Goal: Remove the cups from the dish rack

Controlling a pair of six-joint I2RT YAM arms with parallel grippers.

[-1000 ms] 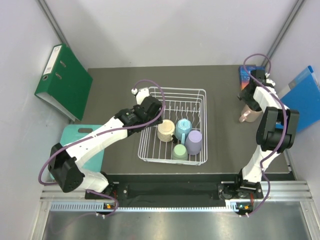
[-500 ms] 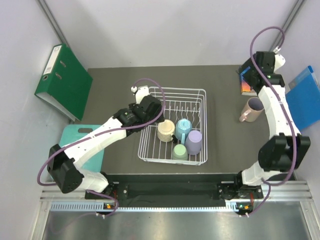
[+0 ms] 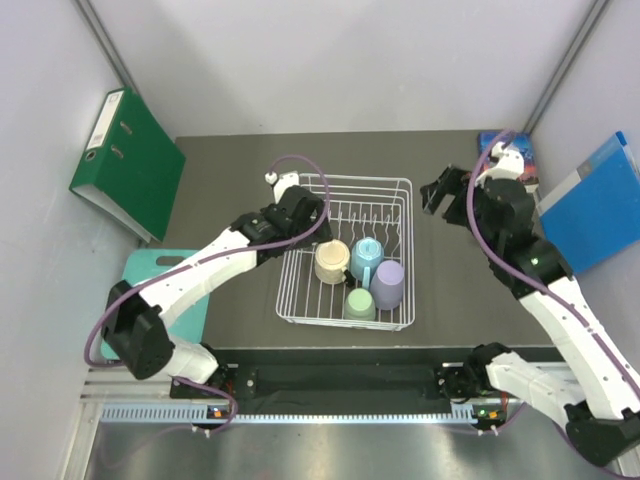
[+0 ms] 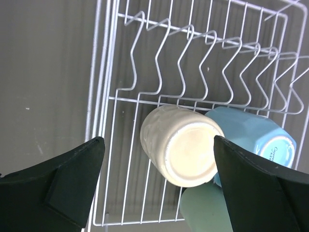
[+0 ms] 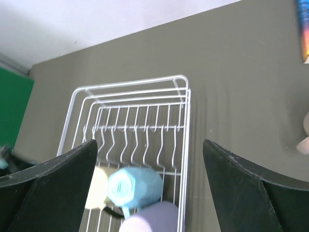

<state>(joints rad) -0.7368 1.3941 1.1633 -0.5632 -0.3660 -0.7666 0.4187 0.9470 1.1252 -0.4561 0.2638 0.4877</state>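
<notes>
A dark grey table [image 3: 230, 180] sits between white walls [image 3: 330, 60], with a green binder [image 3: 125, 165] at upper left and a blue folder [image 3: 595, 205] at right. The dish rack [image 3: 370, 178] stands at centre. Its lower half holds the cream cup [image 3: 331, 262], blue cup [image 3: 366, 255], lavender cup [image 3: 388, 283] and green cup [image 3: 359, 303]. The left claw [image 4: 157, 140] is spread over the cream cup. The right claw [image 5: 148, 142] is spread and empty.

We see the white-and-black left arm [image 3: 200, 270] extended forward and rightward, its black two-finger left gripper [image 4: 158, 140] spread wide; the matching right arm [image 3: 545, 285] bends leftward, its right gripper [image 5: 148, 142] likewise spread.
</notes>
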